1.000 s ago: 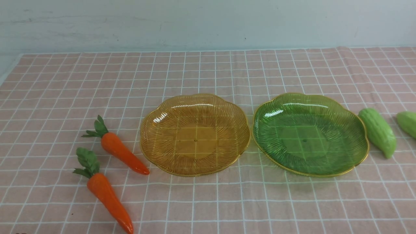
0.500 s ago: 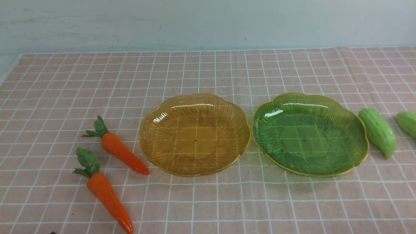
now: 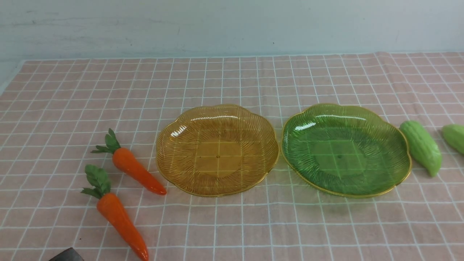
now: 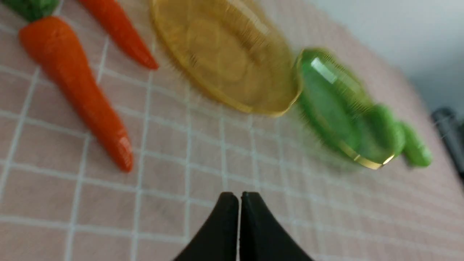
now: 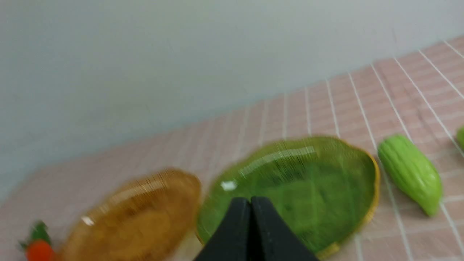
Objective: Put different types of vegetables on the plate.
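Carrots (image 3: 137,173) left of plates (image 3: 174,159), gourds (image 3: 420,146) right

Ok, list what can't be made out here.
- Far gourd: front view, cut by the right edge.
- Left gripper: front view shows only a corner at the bottom edge.
- Right gripper: outside the front view.
- Amber plate, green plate: blurred in both wrist views.

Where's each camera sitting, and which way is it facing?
Front: between the arms, facing forward over amber plate, green plate, carrots, gourds; left arm edge shows.
Left wrist: on that arm, past shut left tool toward carrots and plates.
Right wrist: on that arm, past shut right tool toward green plate.
Shared: both plates.
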`<state>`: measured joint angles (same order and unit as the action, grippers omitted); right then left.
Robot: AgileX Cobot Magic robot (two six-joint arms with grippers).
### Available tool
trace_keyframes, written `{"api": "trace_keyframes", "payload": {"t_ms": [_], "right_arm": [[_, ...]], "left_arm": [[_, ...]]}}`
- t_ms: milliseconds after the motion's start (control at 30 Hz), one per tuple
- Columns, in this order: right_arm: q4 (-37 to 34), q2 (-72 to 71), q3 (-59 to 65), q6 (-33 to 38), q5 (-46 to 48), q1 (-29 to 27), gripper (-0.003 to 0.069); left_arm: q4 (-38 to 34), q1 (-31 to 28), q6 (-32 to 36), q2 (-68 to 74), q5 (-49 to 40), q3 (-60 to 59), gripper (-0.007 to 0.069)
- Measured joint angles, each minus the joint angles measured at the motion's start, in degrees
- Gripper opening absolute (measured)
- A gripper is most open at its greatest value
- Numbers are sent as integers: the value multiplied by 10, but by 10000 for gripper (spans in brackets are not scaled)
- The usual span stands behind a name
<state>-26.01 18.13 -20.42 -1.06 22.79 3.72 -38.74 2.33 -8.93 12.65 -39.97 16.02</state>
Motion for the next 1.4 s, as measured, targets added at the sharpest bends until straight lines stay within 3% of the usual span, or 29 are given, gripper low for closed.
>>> {"api": "trace_keyframes", "payload": {"t_ms": [133, 233, 367, 567, 733, 800, 900, 1000, 1067, 1267, 1367, 1400], "right_arm": [[180, 199, -109, -105, 160, 0, -11], [324, 378, -199, -180, 248, 0, -10], [410, 563, -319, -215, 299, 0, 18], [407, 783, -500, -170, 358, -25, 79], [383, 884, -622, -115, 405, -61, 114], [360, 922, -655, -81, 419, -65, 170], [316, 981, -691, -33, 427, -65, 317], [309, 1017, -708, -9, 428, -65, 435], [310, 1031, -712, -4, 426, -65, 476], [331, 1047, -714, 4, 419, -65, 476], [351, 1048, -714, 5, 418, -65, 367], [359, 1048, -718, 5, 423, -65, 363]], "left_arm": [[116, 0, 2, 144, -110, 67, -4], [141, 0, 12, 201, -119, 81, -4], [149, 0, 51, 246, -112, 85, -1], [151, 0, 57, 252, -105, 85, 17], [151, 0, 59, 253, -105, 85, 32], [151, 0, 59, 253, -105, 85, 34], [151, 0, 60, 253, -104, 85, 39], [151, 0, 60, 253, -104, 85, 50], [151, 0, 61, 253, -104, 85, 52], [151, 0, 61, 253, -104, 85, 52], [151, 0, 61, 253, -104, 85, 52], [151, 0, 61, 253, -104, 85, 52]]}}
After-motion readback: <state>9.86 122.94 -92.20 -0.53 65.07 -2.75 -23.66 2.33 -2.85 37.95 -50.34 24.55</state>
